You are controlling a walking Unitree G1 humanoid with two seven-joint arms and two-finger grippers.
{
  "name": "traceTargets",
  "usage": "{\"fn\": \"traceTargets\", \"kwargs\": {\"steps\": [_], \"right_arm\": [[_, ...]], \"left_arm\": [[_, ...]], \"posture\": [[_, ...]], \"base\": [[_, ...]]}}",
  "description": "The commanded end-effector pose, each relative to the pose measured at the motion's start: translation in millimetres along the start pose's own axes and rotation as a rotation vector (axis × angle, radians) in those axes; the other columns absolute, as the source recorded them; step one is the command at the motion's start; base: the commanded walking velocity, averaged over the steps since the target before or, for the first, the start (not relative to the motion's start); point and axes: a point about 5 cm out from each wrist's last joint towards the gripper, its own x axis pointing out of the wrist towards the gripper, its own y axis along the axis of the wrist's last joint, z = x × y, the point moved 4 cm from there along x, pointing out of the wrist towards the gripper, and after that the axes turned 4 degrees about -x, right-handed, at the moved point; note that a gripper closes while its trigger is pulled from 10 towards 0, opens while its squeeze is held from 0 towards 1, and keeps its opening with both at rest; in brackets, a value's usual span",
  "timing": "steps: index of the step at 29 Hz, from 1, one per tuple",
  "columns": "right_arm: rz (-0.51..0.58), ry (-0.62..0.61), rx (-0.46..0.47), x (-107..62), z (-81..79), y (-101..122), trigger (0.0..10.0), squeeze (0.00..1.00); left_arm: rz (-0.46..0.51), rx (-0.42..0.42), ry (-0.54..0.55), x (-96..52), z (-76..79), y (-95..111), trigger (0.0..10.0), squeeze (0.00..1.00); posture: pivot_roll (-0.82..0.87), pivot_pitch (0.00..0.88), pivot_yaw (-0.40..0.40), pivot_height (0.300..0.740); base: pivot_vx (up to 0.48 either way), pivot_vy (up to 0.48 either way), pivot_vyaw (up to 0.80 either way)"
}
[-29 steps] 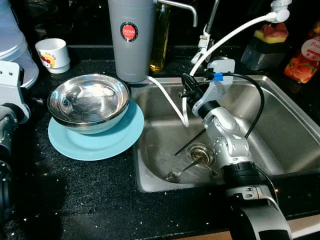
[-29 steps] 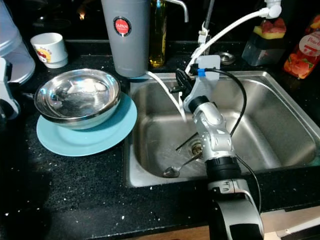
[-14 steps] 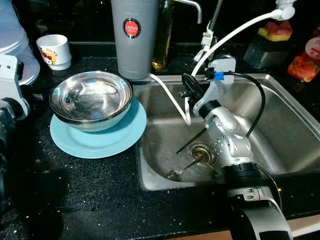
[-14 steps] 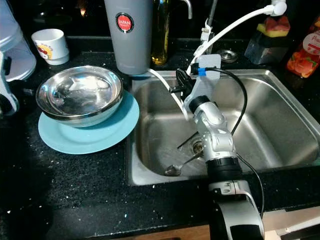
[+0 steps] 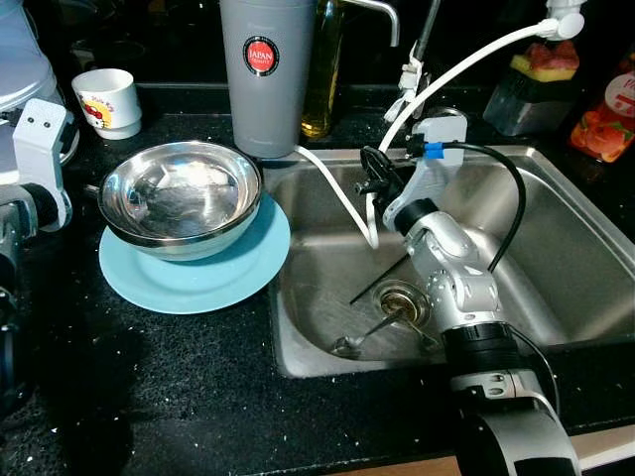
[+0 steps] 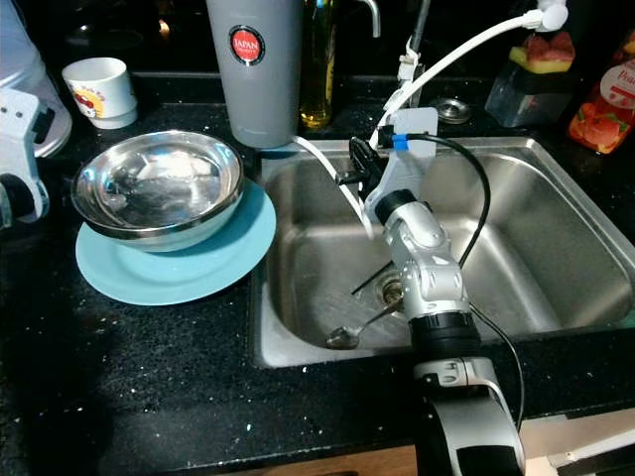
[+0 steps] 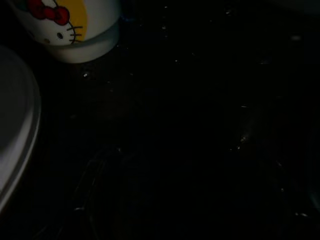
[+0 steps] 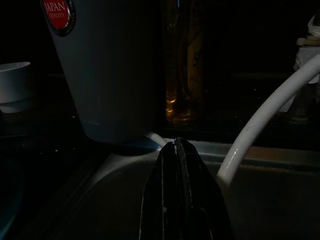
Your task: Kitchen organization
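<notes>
A steel bowl (image 5: 179, 196) rests on a light blue plate (image 5: 223, 283) on the black counter, left of the steel sink (image 5: 556, 248). In the sink lie a spoon (image 5: 361, 337) and a thin black stick (image 5: 377, 283) beside the drain (image 5: 403, 297). My right arm reaches over the sink, and its gripper (image 5: 369, 171) hangs near the sink's back left corner. In the right wrist view the gripper (image 8: 176, 145) is shut with nothing in it, pointing at the oil bottle. My left arm's white wrist (image 5: 40, 149) is at the far left, beside the bowl.
A grey tumbler (image 5: 263, 69) and an oil bottle (image 5: 319, 79) stand behind the sink's left corner. A white cartoon cup (image 5: 106, 101) and a white appliance (image 5: 22, 69) are at the back left. A white hose (image 5: 466, 64) arcs over the sink. A sponge holder (image 5: 531, 84) and a red bottle (image 5: 607, 109) stand at the back right.
My left arm's white wrist has come in toward the bowl. The right arm and the dishes have kept still; the camera shifted slightly.
</notes>
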Motion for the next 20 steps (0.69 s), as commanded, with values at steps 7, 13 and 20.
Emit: {"fn": "traceTargets", "kwargs": {"steps": [7,13,20], "right_arm": [[0.016,0.001,-0.002,0.6,0.2,4,10.0,0.00],[0.021,-0.002,-0.002,1.6,0.4,5,10.0,0.00],[0.021,-0.002,-0.005,1.8,1.4,5,10.0,0.00]], "left_arm": [[0.096,-0.140,0.220,-19.4,-35.1,13,10.0,0.00],[0.088,-0.352,0.189,-17.0,-30.8,10,10.0,0.00],[0.136,-0.507,0.206,-16.7,-31.7,15,10.0,0.00]], "posture": [[-0.05,0.165,-0.031,0.740],[-0.05,0.159,-0.025,0.740],[-0.04,0.158,-0.028,0.740]], "base": [[0.000,0.000,0.00],[0.000,0.000,0.00],[0.000,0.000,0.00]]}}
